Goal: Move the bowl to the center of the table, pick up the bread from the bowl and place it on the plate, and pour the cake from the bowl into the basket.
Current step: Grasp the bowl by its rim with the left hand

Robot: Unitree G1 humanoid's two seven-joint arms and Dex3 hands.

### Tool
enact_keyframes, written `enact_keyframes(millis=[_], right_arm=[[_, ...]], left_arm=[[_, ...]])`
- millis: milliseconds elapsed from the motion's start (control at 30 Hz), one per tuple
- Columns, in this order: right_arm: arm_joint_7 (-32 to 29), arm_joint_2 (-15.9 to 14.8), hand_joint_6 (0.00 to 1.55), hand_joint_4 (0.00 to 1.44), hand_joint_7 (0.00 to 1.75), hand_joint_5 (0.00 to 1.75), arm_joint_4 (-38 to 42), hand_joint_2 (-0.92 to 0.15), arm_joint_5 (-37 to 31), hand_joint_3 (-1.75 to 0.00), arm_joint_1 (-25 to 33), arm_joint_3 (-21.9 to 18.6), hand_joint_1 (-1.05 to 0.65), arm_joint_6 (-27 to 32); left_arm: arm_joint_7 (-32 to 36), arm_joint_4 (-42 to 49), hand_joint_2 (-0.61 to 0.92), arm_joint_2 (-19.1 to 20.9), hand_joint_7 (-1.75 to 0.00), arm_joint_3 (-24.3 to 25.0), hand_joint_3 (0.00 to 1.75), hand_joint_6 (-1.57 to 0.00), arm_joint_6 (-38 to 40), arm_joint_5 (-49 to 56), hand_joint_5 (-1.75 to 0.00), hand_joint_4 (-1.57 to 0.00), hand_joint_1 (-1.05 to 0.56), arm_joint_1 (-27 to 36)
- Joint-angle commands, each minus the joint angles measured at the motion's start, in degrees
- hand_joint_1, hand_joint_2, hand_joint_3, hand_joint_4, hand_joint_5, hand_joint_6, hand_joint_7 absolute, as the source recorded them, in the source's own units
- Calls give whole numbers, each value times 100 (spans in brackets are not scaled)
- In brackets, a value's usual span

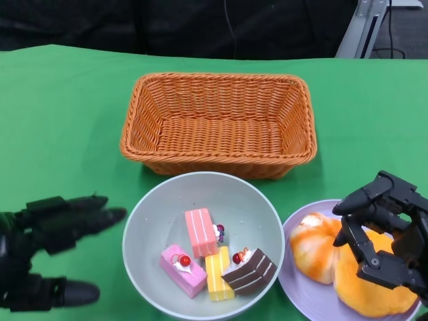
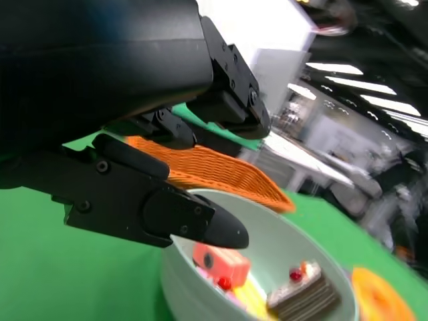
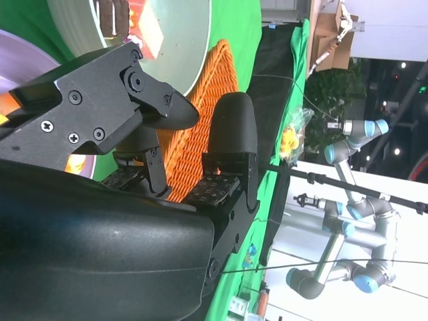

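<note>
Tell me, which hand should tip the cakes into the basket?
Probably the left hand: it is open beside the bowl with nothing between them. The right hand hovers over the bread on the plate.

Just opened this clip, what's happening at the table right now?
Two bread pieces lie on the purple plate, with the closed right hand over them. The bowl sits in front of the empty wicker basket, holding four cake slices. The left hand is open beside the bowl, touching nothing.
</note>
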Motion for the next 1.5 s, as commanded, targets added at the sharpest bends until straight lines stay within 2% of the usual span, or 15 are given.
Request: enact_keyframes(millis=[33, 133, 233, 400, 667, 933, 1267, 1500], right_arm=[[-86, 25, 64, 67, 126, 153, -22, -64, 64, -89, 6, -31, -4, 70], [-107, 15, 64, 67, 126, 153, -18, -64, 44, -88, 4, -25, -5, 75], [-132, 37, 64, 67, 127, 152, -41, -64, 64, -88, 16, -21, -5, 100], [-121, 32, 64, 66, 127, 152, -42, -65, 66, -86, 34, -1, -5, 89], [-133, 68, 64, 67, 126, 153, -117, -65, 99, -86, 100, 26, -5, 95], [-163, 63, 64, 68, 126, 151, -170, -63, 33, -88, 161, 90, -5, 68], [-170, 83, 64, 67, 123, 150, -226, -66, 38, -83, 235, 154, -6, 23], [-160, 68, 65, 68, 121, 150, -291, -67, 47, -79, 273, 165, -6, 75]], left_arm=[[190, 38, 89, -120, -5, 410, 1, -64, -669, 667, -6, -67, -64, -178], [211, 96, 88, -210, -5, 636, 0, -71, -1011, 1188, -7, -74, -57, -319], [232, 112, 85, -230, -5, 650, 1, -79, -1165, 1485, -7, -81, -45, -427], [310, 70, 86, -252, -4, 647, 1, -84, -1200, 1754, -5, -84, -42, -508], [447, -631, 86, -394, -3, 550, 0, -93, -676, 2309, -5, -91, -40, -442], [583, -1008, 86, -191, -3, 9, 0, -97, -184, 2626, -6, -99, -41, -531], [581, -902, 89, 378, -5, -1180, 0, -108, 301, 2706, -8, -112, -50, -1045], [556, -1005, 91, 650, -2, -1656, 1, -108, 743, 2837, -5, -112, -52, -1202]])
